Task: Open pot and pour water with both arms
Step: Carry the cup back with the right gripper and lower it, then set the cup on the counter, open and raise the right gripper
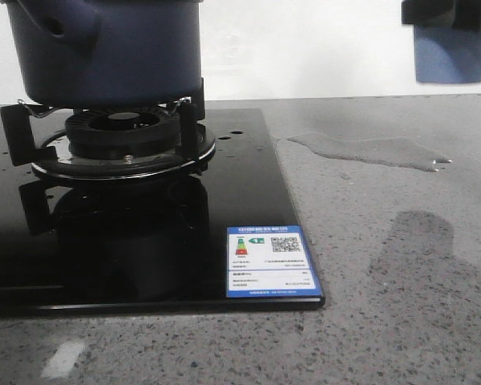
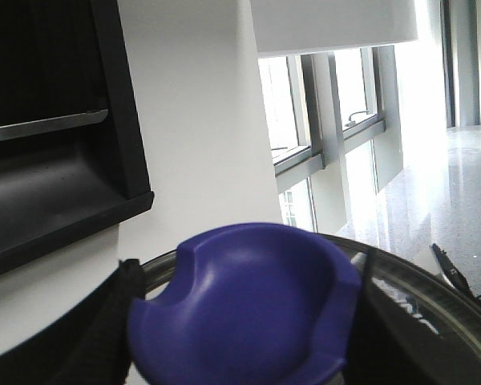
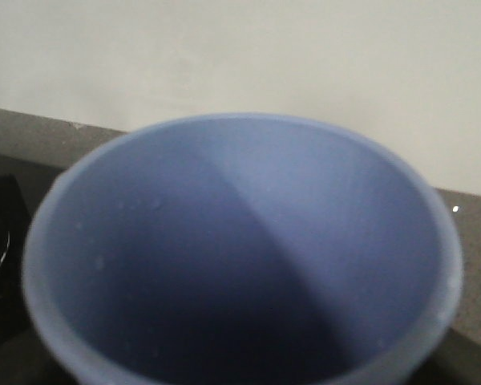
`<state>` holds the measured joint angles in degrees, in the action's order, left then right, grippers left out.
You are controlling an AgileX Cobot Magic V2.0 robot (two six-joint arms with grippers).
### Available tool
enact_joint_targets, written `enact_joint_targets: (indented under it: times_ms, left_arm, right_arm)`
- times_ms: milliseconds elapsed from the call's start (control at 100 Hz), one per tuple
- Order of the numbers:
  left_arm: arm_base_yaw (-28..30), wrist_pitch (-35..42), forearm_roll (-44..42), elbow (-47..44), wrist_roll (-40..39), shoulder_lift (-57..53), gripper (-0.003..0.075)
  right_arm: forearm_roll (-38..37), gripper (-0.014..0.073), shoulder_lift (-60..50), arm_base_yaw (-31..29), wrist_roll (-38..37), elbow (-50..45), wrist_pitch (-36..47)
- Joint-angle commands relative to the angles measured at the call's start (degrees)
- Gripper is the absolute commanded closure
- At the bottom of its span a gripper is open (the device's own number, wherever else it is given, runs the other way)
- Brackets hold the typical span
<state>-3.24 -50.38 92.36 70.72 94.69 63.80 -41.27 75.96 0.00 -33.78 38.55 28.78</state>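
Now the left gripper point(image 2: 244, 365) clamps the lid's knob point(image 2: 244, 309) clear of the pot point(image 1: 104, 48); the right gripper point(image 1: 449, 12) grips the empty cup point(image 1: 451, 52).

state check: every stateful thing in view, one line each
pot: upright on the burner stand.
lid: lifted clear of the pot; its blue knob sits between the left end effector's fingers.
cup: held up off the counter, inside looks empty apart from droplets.
burner: no flame visible.
water: spilled in a puddle on the counter, right of the stove.
right end effector: clamped on the cup.
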Motion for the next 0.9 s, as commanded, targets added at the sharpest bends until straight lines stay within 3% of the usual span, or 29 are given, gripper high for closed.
enact_joint_targets:
  times_ms: [0,310,510,580,890]
  left_arm:
    - [0.1,0.0,5.1,1.4,-0.5,-1.4,0.0428]
    - [0.1,-0.5,4.9,1.1,-1.8,-1.4,0.0428]
    - [0.1,-1.0,4.7,1.1,-1.9,-1.4,0.0428]
    - [0.1,-1.0,4.7,1.1,-1.9,-1.4,0.0428]
    - [0.1,-1.6,4.7,1.1,-2.0,-1.4,0.0428]
  right_arm:
    - [1.2,0.0431,0.6,-0.4,-0.1,1.3,3.4]
    - [1.1,0.0409,4.2,-0.4,-0.1,1.3,7.7]
    - [0.9,0.0134,4.2,-0.4,-0.1,0.7,5.5]
    - [0.9,0.0077,4.2,-0.4,-0.1,0.0,5.2]
    - [0.9,0.0064,4.2,-0.4,-0.1,-1.3,6.3]
